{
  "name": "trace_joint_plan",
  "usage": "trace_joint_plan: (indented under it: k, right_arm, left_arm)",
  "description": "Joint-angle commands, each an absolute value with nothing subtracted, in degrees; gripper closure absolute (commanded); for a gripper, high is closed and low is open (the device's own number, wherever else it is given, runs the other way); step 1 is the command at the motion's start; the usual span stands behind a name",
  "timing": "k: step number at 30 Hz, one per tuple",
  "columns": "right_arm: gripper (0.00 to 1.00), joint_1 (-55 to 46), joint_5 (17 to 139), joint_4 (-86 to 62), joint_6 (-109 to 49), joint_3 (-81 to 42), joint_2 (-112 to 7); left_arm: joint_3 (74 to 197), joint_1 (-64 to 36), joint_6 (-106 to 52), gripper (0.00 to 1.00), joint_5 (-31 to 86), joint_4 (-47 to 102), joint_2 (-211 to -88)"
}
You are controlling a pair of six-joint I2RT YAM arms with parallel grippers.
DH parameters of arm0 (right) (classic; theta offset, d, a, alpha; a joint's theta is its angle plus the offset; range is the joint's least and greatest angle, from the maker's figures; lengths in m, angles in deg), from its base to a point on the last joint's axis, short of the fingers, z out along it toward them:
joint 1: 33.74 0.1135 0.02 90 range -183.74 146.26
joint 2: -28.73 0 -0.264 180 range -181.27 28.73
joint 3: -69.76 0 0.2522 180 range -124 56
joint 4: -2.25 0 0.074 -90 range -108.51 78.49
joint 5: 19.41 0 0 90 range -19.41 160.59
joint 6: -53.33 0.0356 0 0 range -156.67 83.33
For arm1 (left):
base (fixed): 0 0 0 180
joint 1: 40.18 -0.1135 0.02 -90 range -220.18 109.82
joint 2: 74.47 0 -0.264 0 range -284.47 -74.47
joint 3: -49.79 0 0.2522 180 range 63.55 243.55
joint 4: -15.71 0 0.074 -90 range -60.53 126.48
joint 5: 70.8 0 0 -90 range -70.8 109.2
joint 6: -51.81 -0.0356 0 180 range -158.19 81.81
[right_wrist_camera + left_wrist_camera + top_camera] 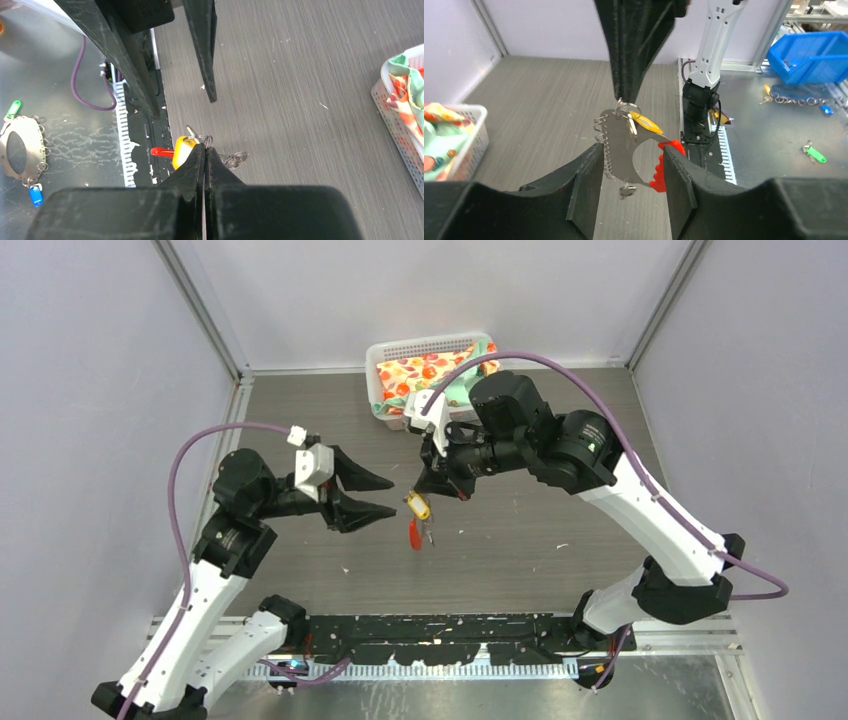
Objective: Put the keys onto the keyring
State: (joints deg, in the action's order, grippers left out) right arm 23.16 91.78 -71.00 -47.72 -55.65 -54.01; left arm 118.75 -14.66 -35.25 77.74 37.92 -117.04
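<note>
The keyring (pixel 621 152), a curved silver plate edged with small loops and ending in a red tag (pixel 658 172), hangs above the table. My right gripper (pixel 205 147) is shut on its top, where a silver ring (pixel 200 136) shows. A yellow key (pixel 644 121) tag hangs from that ring, and a small key (pixel 626 190) dangles from the plate's lower edge. My left gripper (pixel 631 155) stands open with the plate just beyond its fingertips; the right finger is close to the red tag. In the top view, the keyring (pixel 418 520) hangs between left gripper (pixel 390 495) and right gripper (pixel 432 485).
A white basket (pixel 385 350) holding colourful cloth stands at the table's far edge. On the metal shelf beyond the near edge lie another keyring plate (pixel 17 150), a green tag (pixel 816 154) and a chain of rings (pixel 794 97), beside a blue bin (pixel 809 55).
</note>
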Motion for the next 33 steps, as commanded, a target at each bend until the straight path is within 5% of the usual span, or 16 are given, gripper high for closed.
trace_joint_plan:
  k: [1,9,17,23,33]
  right_arm:
    - [0.99,24.3,85.9,-77.5,-47.8,-61.4,-57.4]
    - [0.99,26.4,80.6,-82.2,-46.4,-66.6,-62.2]
    - [0.99,27.2,82.0,-81.6,-45.7,-67.9,-63.2]
    - [0.99,27.3,82.8,-81.7,-44.9,-68.8,-64.2]
    - [0.99,27.4,82.5,-82.6,-44.5,-69.3,-65.4]
  left_arm:
    - [118.6,-14.4,-24.8,0.52,73.9,32.8,-120.0]
    - [118.9,-14.4,-20.5,0.53,72.7,30.5,-122.6]
    - [117.4,-14.4,-24.2,0.71,73.9,34.4,-122.4]
    - [116.6,-14.4,-24.8,0.53,74.3,35.1,-121.5]
    - [115.7,-14.3,-22.2,0.51,81.7,33.4,-122.2]
